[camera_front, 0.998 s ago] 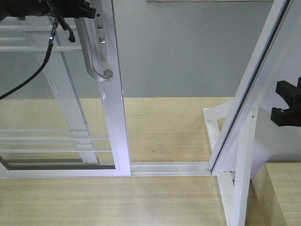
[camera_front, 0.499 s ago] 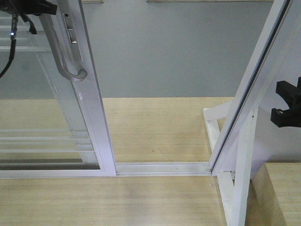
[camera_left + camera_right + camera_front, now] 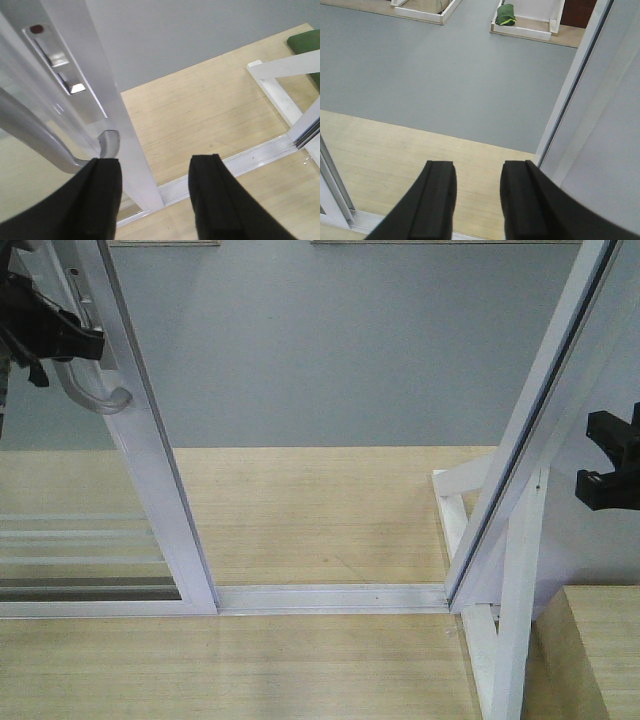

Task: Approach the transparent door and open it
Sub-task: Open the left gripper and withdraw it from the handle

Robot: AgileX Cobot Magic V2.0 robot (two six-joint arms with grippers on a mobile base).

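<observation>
The transparent door [image 3: 150, 460], clear glass in a glossy white frame, stands at the left on its floor track. Its curved grey handle [image 3: 95, 395] hangs near the top left. My left gripper [image 3: 70, 340] is at that handle. In the left wrist view the left gripper [image 3: 155, 162] is open; the door's white edge post [image 3: 132, 160] passes between its fingers [image 3: 102, 200], and the handle [image 3: 35, 137] ends just above the left finger. My right gripper [image 3: 590, 455] hangs at the right edge, open, and in its wrist view the right gripper [image 3: 477, 167] holds nothing.
A white floor track [image 3: 330, 595] runs from the door to a slanting white jamb post [image 3: 535, 420]. A white wooden stand [image 3: 505, 630] braces that post. Wood floor lies before and past the track, grey floor beyond. A green object [image 3: 506, 12] sits far off.
The door has slid left along its track, with my left gripper moving left beside the handle. The gap between door and jamb post has widened. The right arm has not moved.
</observation>
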